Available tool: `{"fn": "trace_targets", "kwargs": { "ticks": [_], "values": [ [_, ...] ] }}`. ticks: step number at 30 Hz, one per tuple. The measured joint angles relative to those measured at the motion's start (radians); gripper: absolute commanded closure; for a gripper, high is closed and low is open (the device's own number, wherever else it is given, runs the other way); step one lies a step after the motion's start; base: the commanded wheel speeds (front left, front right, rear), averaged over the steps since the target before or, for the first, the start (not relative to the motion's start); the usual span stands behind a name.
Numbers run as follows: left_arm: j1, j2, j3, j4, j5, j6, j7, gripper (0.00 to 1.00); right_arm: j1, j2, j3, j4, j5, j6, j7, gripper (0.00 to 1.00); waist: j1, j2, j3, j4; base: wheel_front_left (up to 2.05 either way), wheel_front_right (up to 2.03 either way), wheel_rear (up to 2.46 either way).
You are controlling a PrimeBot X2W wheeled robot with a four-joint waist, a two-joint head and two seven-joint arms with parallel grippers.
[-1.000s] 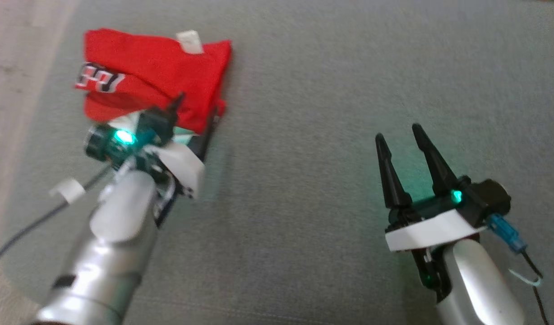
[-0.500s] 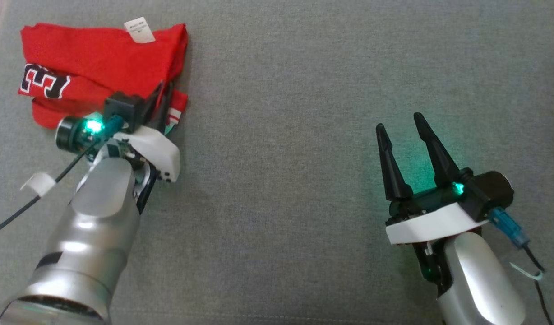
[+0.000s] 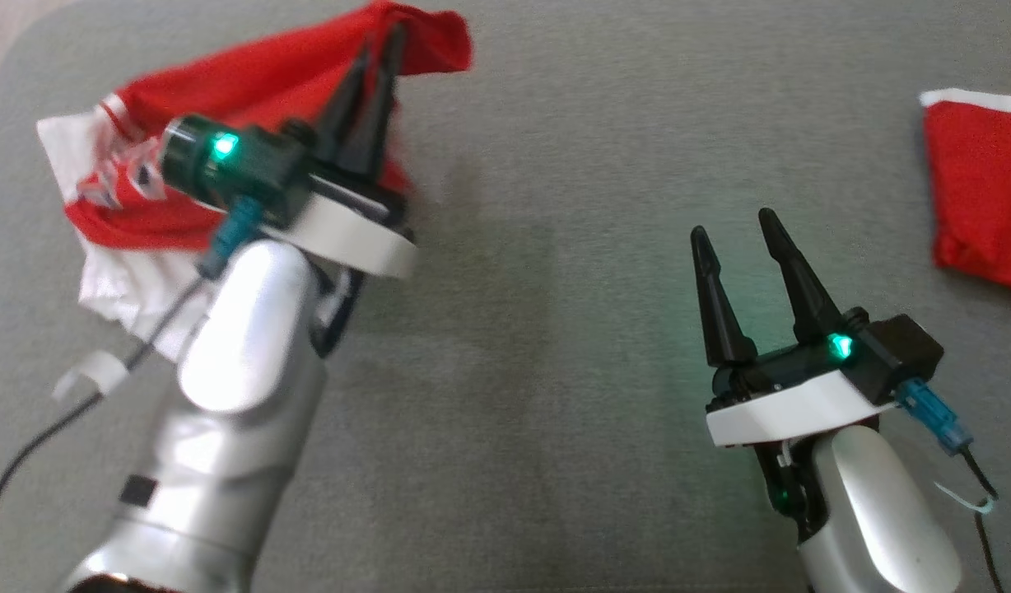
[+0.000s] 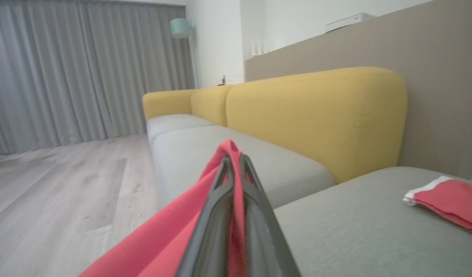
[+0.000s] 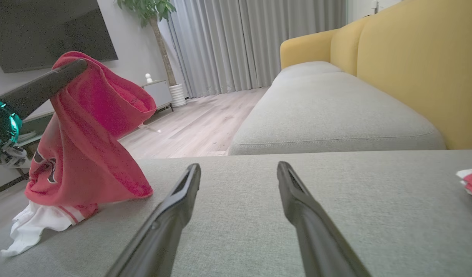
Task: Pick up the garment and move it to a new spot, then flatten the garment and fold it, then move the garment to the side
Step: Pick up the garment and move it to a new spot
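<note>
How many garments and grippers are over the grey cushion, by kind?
Red garments: 2 (held garment, lying garment)
Grippers: 2 (left gripper shut on the held garment, right gripper open)
Total: 4

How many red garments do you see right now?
2. One garment hangs pinched in the left gripper at the left; the second garment lies folded at the far right edge.
</note>
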State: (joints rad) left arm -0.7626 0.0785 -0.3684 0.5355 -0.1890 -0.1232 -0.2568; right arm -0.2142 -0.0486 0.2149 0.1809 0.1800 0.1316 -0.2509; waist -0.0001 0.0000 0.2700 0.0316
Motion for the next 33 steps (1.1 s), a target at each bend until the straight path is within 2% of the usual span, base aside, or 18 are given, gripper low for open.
{"fn": "trace_targets", "kwargs": {
  "ticks": [7, 12, 20, 21, 22, 24, 27, 29, 33],
  "values": [
    [0.030, -0.031, -0.092, -0.117, 0.001, 0.000, 0.000, 1.00, 0.002, 0.000, 0.010, -0.001, 0.032, 0.000, 0.000, 0.00, 0.0000, 0.0000, -0.017, -0.080, 0.00, 0.00, 0.00],
    [0.026, -0.034, -0.182, -0.125, -0.047, 0.006, 0.000, 1.00, 0.002, 0.000, 0.019, -0.008, 0.052, 0.000, 0.000, 0.00, 0.0001, 0.0000, -0.013, -0.148, 0.00, 0.00, 0.00],
    [-0.059, -0.035, -0.425, -0.173, -0.218, 0.107, 0.000, 1.00, 0.002, 0.000, 0.036, -0.013, 0.077, 0.000, 0.000, 0.00, 0.0001, 0.0000, 0.001, -0.255, 0.00, 0.00, 0.00],
    [-0.063, -0.035, -0.462, -0.167, -0.232, 0.118, 0.000, 0.14, 0.002, 0.000, 0.036, -0.012, 0.079, 0.000, 0.000, 0.00, 0.0001, 0.0000, 0.002, -0.264, 0.00, 0.00, 0.00],
    [-0.065, -0.035, -0.500, -0.152, -0.244, 0.127, 0.000, 0.00, 0.002, 0.000, 0.036, -0.013, 0.082, 0.000, 0.000, 0.00, 0.0001, 0.0000, 0.003, -0.270, 0.00, 0.00, 0.00],
    [-0.065, -0.035, -0.551, -0.125, -0.263, 0.140, 0.000, 0.00, 0.002, 0.000, 0.036, -0.013, 0.083, 0.000, 0.000, 0.00, 0.0001, 0.0000, 0.003, -0.275, 0.00, 0.00, 0.00],
    [-0.066, -0.034, -0.565, -0.082, -0.278, 0.169, 0.000, 0.00, 0.002, 0.000, 0.027, -0.015, 0.083, 0.000, 0.000, 0.00, 0.0002, 0.0000, 0.000, -0.263, 0.00, 0.00, 0.00],
    [-0.066, -0.033, -0.550, -0.057, -0.277, 0.183, 0.000, 0.00, 0.003, 0.000, 0.021, -0.018, 0.082, 0.000, 0.000, 0.00, 0.0002, 0.0000, -0.003, -0.249, 0.00, 0.00, 0.00],
    [-0.063, -0.020, -0.456, -0.055, -0.260, 0.190, 0.000, 0.00, 0.007, 0.000, 0.007, -0.018, 0.073, 0.000, 0.000, 0.00, 0.0002, 0.0000, -0.014, -0.212, 0.00, 0.00, 0.00]
  ]
}}
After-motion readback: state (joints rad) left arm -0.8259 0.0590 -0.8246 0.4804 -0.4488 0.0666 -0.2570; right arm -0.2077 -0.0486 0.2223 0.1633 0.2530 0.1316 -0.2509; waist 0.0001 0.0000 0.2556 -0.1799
